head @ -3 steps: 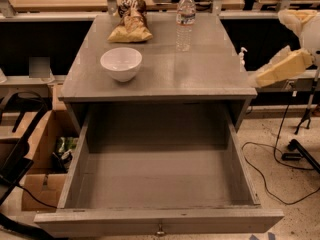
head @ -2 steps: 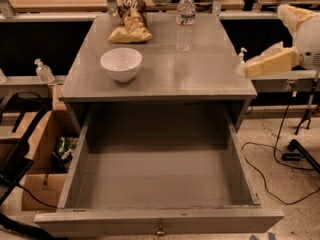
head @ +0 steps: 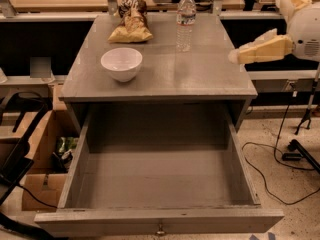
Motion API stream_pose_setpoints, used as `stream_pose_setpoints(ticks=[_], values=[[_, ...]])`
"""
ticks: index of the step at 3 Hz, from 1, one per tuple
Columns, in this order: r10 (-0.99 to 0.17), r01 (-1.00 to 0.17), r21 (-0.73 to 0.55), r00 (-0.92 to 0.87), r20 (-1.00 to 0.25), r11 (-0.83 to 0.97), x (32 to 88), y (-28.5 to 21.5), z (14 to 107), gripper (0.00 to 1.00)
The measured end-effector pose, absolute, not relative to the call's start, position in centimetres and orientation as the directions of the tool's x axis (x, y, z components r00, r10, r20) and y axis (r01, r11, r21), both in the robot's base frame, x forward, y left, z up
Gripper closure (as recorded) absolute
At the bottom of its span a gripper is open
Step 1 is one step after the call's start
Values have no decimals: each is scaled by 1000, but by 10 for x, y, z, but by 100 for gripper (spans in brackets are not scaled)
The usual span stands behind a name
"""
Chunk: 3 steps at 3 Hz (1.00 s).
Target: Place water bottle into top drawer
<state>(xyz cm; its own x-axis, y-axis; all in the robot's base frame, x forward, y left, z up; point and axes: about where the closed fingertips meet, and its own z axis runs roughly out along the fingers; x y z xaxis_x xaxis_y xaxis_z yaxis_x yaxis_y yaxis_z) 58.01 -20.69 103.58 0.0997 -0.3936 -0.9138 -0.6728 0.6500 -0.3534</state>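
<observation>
— behind the white bowl (head: 121, 63) and off to its right, on the far part of the counter (head: 200, 74): water bottle (head: 185, 21), upright, white cap on. noted?
— noted. bottle and bowl well apart. what else is near the bowl?
— crumpled chip bag (head: 131, 24) straight behind the bowl, near it; cannot tell if they touch. bowl sits mouth up, toward the counter's left side.
— top drawer?
— top drawer (head: 160, 176) below and in front of the bowl, pulled well out toward the camera, grey floor and side walls showing. small metal knob (head: 160, 230) at the middle of its front panel, at the bottom edge of the view. the bottle is on the counter, not in the drawer.
— gripper?
— gripper (head: 237, 56) far to the right of the bowl, at about the bowl's height in the view, at the counter's right edge. it is on a cream-coloured arm that comes in from the right, tip pointing toward the counter. well apart from the bottle. open or closed: open.
— floor?
— cardboard box (head: 37, 191) lower left of the bowl, beside the drawer's left wall. dark cable (head: 265, 174) on the speckled floor lower right of the bowl, beside the drawer's right wall.
</observation>
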Motion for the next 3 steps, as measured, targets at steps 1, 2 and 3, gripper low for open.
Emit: stream_pose_setpoints(ticks=[1,2,3], values=[[-340,-663,-280,41,-940,695,619,-209,1027,0],[-214,-641,-163,-2,-977,750,680,-205,1017,0],[-112,-614,-79,-15,-994,785,738,-204,1006,0]])
